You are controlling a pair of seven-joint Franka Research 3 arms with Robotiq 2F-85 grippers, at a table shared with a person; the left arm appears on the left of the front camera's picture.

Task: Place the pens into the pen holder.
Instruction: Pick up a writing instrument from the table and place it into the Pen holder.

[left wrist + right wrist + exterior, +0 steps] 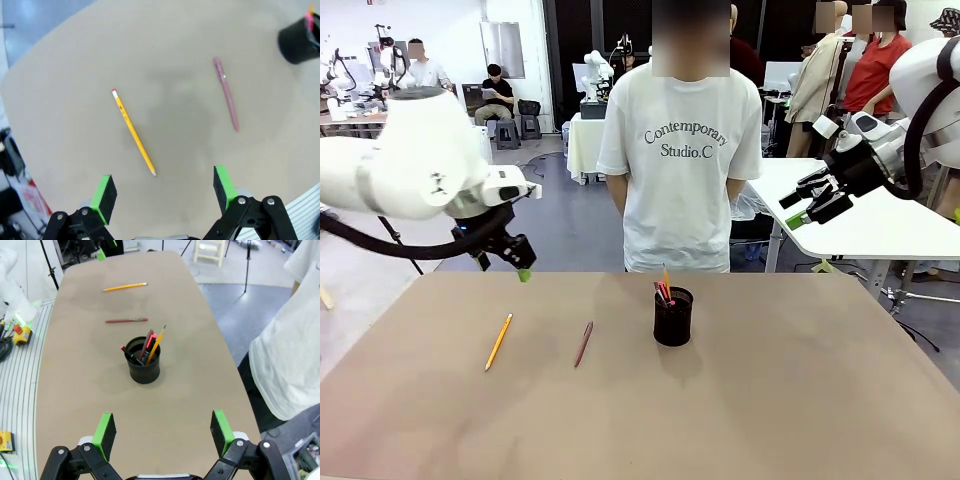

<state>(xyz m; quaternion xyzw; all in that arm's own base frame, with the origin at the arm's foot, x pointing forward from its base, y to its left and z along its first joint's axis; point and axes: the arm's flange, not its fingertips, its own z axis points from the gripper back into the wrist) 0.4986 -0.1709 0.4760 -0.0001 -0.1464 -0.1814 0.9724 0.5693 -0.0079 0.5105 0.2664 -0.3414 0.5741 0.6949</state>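
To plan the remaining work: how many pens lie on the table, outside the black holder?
2. The yellow pencil lies toward the robot's left; the reddish-brown pen lies between it and the pen holder. None hidden.

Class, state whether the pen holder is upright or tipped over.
Upright: the pen holder stands on its base, rim up, with pens leaning inside.

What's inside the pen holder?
The pen holder holds a yellow-orange pencil, a red pen and a dark pen with a red tip, leaning on its rim. Its wall hides their lower ends and any others.
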